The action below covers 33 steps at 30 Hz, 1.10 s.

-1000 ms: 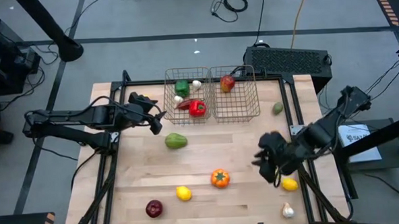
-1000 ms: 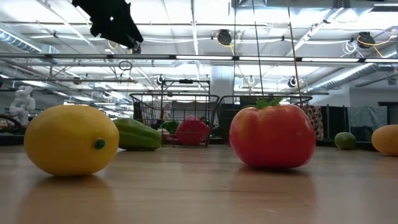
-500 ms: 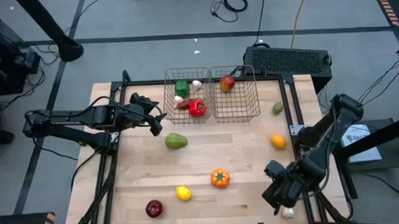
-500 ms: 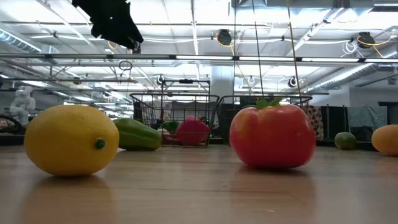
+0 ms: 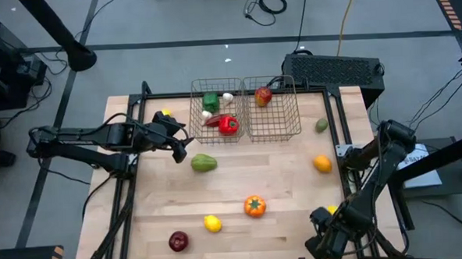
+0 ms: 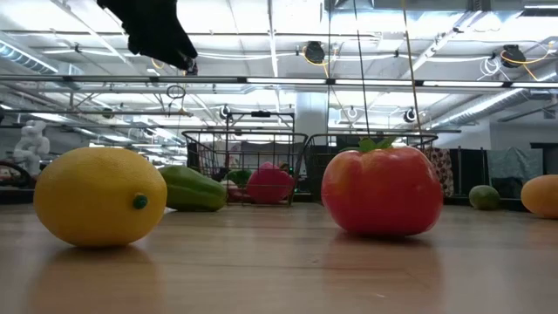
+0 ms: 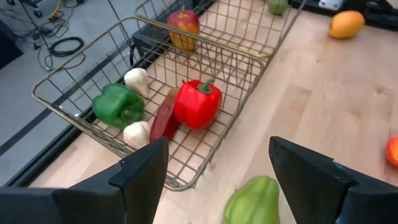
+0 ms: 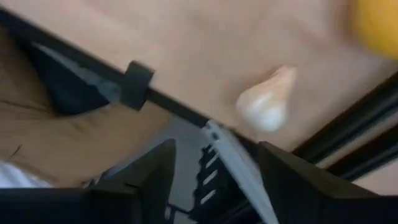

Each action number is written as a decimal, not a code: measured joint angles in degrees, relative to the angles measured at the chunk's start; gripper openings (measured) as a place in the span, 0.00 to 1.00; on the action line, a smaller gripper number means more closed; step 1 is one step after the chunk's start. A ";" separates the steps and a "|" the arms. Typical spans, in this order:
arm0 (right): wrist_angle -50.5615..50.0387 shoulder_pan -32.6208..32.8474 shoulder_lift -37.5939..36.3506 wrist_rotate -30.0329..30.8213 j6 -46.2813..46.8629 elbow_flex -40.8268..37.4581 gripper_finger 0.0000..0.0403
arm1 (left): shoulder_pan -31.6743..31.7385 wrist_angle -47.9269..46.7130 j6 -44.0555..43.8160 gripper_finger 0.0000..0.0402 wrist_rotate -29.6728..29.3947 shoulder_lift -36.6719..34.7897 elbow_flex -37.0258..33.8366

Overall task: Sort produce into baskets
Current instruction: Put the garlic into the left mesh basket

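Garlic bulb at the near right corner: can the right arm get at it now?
Probably yes. The right gripper hovers with open jaws just short of the garlic bulb, nothing between them. The table's edge rail beside it may crowd the approach.

Light wood tabletop [image 5: 241, 184] in a black frame, grey floor [image 5: 172, 38] around it with taped lines and loose cables [image 5: 268, 1] at 12 o'clock. Black box [image 5: 334, 69] sits off the table edge at 1 o'clock. Low view: open industrial ceiling [image 6: 366, 35] with pipes, long strip lights, hanging cords.
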 joint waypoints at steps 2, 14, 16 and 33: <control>2.84 0.00 1.53 -0.99 1.62 0.00 0.63 | -0.53 -0.20 0.02 0.71 0.00 0.00 0.00; 0.73 1.21 8.17 -5.58 7.64 0.00 0.82 | -1.29 0.74 1.60 0.71 -0.04 0.00 0.00; -2.15 1.40 8.64 -5.35 7.66 0.00 0.82 | -1.29 1.09 1.64 0.71 -0.06 0.00 0.00; -5.17 4.81 13.32 -2.84 9.70 0.00 0.82 | -1.29 1.99 1.88 0.71 0.20 0.00 0.00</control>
